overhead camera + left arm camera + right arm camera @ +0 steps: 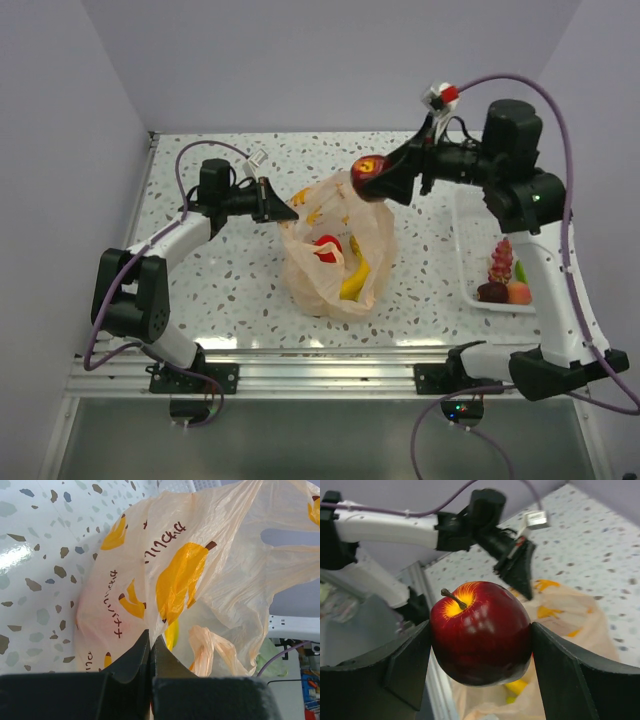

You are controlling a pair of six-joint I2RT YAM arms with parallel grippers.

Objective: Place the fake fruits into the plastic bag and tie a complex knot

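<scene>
The pale peach plastic bag (335,255) lies open in the middle of the table, with a yellow banana bunch (355,280) and a red fruit (327,249) inside. My left gripper (285,213) is shut on the bag's left rim (150,625) and holds it up. My right gripper (372,180) is shut on a red apple (480,632), held above the bag's far rim. The apple also shows in the top view (367,172). The bag fills the left wrist view (200,580) and lies below the apple in the right wrist view (570,615).
A white tray (470,290) at the right holds a maroon grape bunch (500,258), a green piece (520,270), a dark maroon piece (491,292) and an orange piece (518,293). Grey walls close the back and sides. A metal rail (320,372) runs along the near edge.
</scene>
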